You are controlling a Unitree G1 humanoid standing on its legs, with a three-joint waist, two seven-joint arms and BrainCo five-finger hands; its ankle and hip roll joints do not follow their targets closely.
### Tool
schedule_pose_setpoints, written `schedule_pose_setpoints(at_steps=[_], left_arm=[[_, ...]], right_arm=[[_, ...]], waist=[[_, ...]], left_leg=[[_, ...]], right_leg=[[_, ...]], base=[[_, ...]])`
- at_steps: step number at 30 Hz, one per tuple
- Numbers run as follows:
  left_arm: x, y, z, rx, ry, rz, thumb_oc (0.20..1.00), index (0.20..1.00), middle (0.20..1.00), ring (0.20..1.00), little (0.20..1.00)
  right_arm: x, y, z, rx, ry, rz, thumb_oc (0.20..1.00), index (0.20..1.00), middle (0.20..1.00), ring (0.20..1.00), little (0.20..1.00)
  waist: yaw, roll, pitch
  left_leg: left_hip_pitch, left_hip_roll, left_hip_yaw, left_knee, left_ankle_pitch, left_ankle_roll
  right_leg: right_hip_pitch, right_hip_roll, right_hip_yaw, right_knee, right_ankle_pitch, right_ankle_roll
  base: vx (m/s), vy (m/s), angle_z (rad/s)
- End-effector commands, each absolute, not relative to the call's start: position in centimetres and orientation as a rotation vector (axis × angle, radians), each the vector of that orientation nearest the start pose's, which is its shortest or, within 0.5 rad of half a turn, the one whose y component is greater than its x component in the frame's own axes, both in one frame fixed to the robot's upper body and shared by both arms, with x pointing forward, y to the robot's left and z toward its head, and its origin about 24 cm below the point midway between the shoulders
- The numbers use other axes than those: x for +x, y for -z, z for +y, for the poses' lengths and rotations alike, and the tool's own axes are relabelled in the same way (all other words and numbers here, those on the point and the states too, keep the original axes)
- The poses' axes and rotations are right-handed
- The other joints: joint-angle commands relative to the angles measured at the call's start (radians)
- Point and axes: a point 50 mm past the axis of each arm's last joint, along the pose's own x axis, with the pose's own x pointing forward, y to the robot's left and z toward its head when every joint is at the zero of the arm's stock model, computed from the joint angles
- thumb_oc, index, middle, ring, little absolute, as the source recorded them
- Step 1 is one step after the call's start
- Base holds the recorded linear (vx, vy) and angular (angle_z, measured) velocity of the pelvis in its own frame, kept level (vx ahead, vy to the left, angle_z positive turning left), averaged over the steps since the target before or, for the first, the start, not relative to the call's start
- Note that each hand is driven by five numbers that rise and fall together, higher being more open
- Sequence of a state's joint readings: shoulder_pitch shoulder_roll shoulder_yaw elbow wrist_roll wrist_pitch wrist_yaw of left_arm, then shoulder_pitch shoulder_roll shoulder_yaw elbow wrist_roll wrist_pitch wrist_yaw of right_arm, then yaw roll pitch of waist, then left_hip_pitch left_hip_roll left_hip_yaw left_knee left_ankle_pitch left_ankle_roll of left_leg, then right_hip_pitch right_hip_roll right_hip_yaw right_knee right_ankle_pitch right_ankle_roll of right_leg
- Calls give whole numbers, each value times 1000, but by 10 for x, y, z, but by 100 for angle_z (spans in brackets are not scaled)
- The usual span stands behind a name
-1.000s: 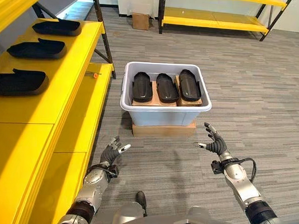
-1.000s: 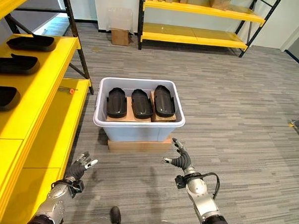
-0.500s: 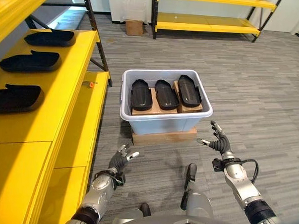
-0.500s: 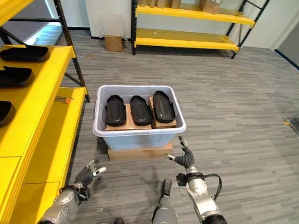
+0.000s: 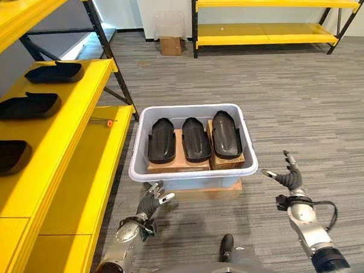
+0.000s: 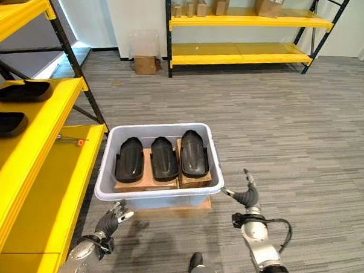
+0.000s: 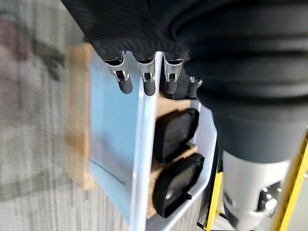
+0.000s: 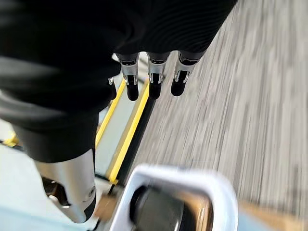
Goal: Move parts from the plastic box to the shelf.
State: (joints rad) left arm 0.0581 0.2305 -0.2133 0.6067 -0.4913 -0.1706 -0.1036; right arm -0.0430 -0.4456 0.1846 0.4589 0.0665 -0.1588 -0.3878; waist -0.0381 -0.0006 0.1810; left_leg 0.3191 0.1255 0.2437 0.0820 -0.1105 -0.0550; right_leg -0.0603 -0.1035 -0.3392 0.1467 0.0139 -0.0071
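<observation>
No readable writing shows. Left robot hand [image 5: 150,203] and right robot hand [image 5: 287,177] hover open, empty, flanking the plastic box [image 5: 192,174] holding three black parts [image 5: 196,139].

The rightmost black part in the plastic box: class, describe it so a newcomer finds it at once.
Start at the pale plastic box on the brown cardboard box beside the yellow shelf. Three black parts lie side by side inside. Yours, the rightmost part, sits furthest from the shelf, on its own cardboard block.

looks like a warehouse or stockroom: yellow steel shelving [image 5: 79,138] with black uprights along the side, another yellow rack [image 6: 247,36] against the far wall holding cardboard boxes [image 6: 269,4], and grey striped carpet floor [image 5: 304,99].
</observation>
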Motion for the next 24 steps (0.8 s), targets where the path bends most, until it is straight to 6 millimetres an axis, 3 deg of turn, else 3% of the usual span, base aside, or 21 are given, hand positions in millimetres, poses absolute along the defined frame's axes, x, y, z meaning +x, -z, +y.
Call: schedule_pose_setpoints(at_steps=[1,6,8,12,19,20,24], left_arm=[[202,67,186,-216,55,390,1000,1000,1000,1000,1000],[204,64,185,-259,65,374,1000,1000,1000,1000,1000],[203,69,183,-311,75,398,1000,1000,1000,1000,1000],[208,57,179,-398,79,323,1000,1000,1000,1000,1000],[215,48,183,-443,-14,254,1000,1000,1000,1000,1000],[216,47,183,-441,-20,255,1000,1000,1000,1000,1000],[216,46,182,-433,-17,249,1000,1000,1000,1000,1000]], right_arm=[[255,-5,-239,-409,347,65,1000,1000,1000,1000,1000],[252,-13,-245,-403,374,11,1000,1000,1000,1000,1000],[252,-16,-243,-391,343,-2,1000,1000,1000,1000,1000],[247,-16,-247,-374,331,5,1000,1000,1000,1000,1000],[244,-12,-247,-398,325,9,1000,1000,1000,1000,1000],[244,-12,-247,-394,329,10,1000,1000,1000,1000,1000],[243,-13,-247,-400,316,6,1000,1000,1000,1000,1000]], waist=[[17,-43,18],[2,-35,9],[-6,-33,2],[-11,-27,3],[-10,-33,7],[-9,-45,11],[-14,-54,14]], left_leg=[[-58,-52,32,25,-118,50],[-64,-36,52,74,-92,38],[-88,-31,39,146,-52,24],[-141,-6,39,259,30,-9],[-224,9,41,387,68,-24],[-248,11,57,404,87,-11],[-264,16,60,409,72,-3]], right_leg=[[-40,-101,-12,56,28,154],[-23,-74,-19,62,-7,125],[-13,-41,-3,83,-50,98],[35,6,8,55,-88,53],[87,37,35,19,-117,20],[92,33,35,4,-102,10],[100,41,60,-8,-101,9]], base=[[322,-90,-1],[248,-120,10],[348,-275,-14],[210,-204,-15],[106,-94,-21],[39,-63,-15],[57,-25,-12]])
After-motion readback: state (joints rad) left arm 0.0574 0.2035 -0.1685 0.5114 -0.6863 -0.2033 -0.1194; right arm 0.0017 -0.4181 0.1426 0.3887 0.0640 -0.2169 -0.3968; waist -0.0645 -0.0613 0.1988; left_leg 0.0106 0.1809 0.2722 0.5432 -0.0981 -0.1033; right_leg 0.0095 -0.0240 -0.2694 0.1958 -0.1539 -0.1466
